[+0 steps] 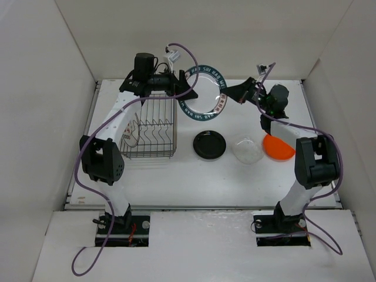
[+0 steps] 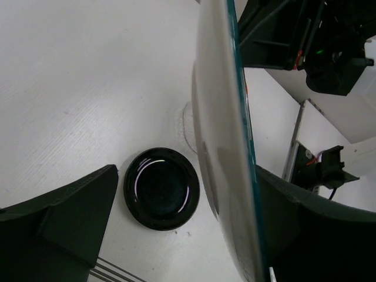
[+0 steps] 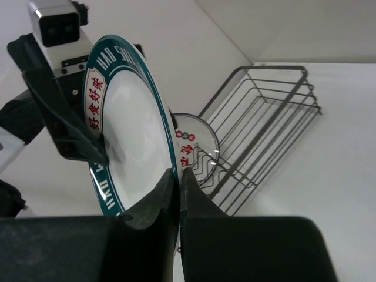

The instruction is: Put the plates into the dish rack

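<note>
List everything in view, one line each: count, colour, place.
Table: one, white, under everything.
Dish rack: one, dark wire, table's left side.
Grey-rimmed plate: one, white with red-green marks, upright in the rack.
Green-rimmed plate: one, white centre, in the air between both arms.
Black plate: one, glossy, table's middle.
Clear plate: one, transparent, right of the black one.
Orange plate: one, orange, right of the clear one.
Left arm: one, black and white; jaws open around the green-rimmed plate's edge.
Right arm: one, black and white; jaws shut on its opposite edge.
</note>
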